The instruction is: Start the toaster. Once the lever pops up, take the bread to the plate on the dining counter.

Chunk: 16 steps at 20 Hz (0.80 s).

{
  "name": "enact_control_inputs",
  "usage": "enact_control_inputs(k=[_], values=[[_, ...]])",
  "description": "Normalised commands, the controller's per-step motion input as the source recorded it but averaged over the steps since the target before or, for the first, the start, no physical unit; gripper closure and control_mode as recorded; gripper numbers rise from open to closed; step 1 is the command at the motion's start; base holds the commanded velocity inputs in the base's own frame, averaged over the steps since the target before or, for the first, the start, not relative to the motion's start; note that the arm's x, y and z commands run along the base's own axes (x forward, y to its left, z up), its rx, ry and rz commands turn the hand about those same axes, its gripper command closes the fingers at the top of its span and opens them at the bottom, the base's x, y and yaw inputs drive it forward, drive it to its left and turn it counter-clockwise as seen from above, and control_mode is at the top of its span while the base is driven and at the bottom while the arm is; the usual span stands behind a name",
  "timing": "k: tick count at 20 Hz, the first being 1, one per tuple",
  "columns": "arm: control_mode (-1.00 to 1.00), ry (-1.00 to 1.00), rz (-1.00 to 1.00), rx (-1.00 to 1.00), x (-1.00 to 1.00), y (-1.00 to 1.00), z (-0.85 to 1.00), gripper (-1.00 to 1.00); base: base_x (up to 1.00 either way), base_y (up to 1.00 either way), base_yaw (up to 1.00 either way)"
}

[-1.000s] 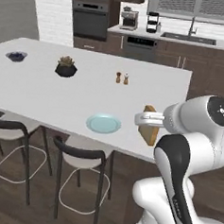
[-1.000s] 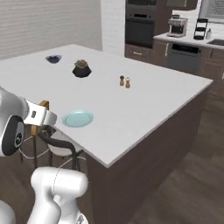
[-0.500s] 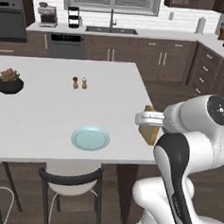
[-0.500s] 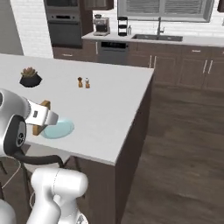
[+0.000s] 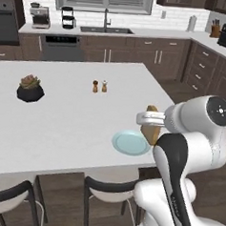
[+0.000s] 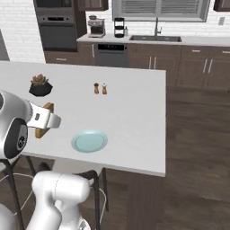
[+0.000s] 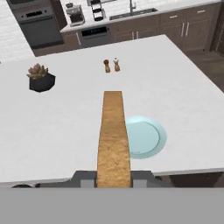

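i have the pincer (image 7: 113, 178) closed on the squarish golden-tan bread slice with the darker brown crust (image 7: 113, 135), gripping it by 1 edge so the slice stands on edge and runs straight out from the 2 finger tips in my hand view. in the left base view the bread (image 5: 151, 128) sits at the end of the white arm, above the near edge of the wide white slab-topped desk (image 5: 67, 116), close to its near right corner. the small round pale blue-green plate (image 5: 131, 142) lies flat on the desk by that same near edge, just beside the held slice; in the hand view the plate (image 7: 146, 136) shows partly behind the bread, to its right. from the right base view the pincer (image 6: 45, 120) with the slice hangs over the near edge, left of the plate (image 6: 90, 141). further in, near the middle of the desk, 2 small brown and pale shakers (image 5: 99, 86) stand side by side. toward the left side of the desk sits a dark faceted pot with a pinkish-green succulent (image 5: 30, 88). dark stools (image 5: 110, 193) stand under the near edge.
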Motion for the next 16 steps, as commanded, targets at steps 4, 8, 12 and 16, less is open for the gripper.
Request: enact_control_inputs(k=[4, 8, 12, 16], values=[[1.0, 0.0, 0.0, 0.0, 0.0, 0.0, 0.0, 1.0, 0.42, 0.31, 0.04], [1.0, 0.0, 0.0, 0.0, 0.0, 0.0, 0.0, 1.0, 0.0, -0.04, 0.03], [1.0, 0.0, 0.0, 0.0, 0.0, 0.0, 0.0, 1.0, 0.0, 0.0, 0.0], [-1.0, 0.0, 0.06, 0.0, 0.42, -0.19, 0.0, 1.0, 0.0, 0.0, 0.0]])
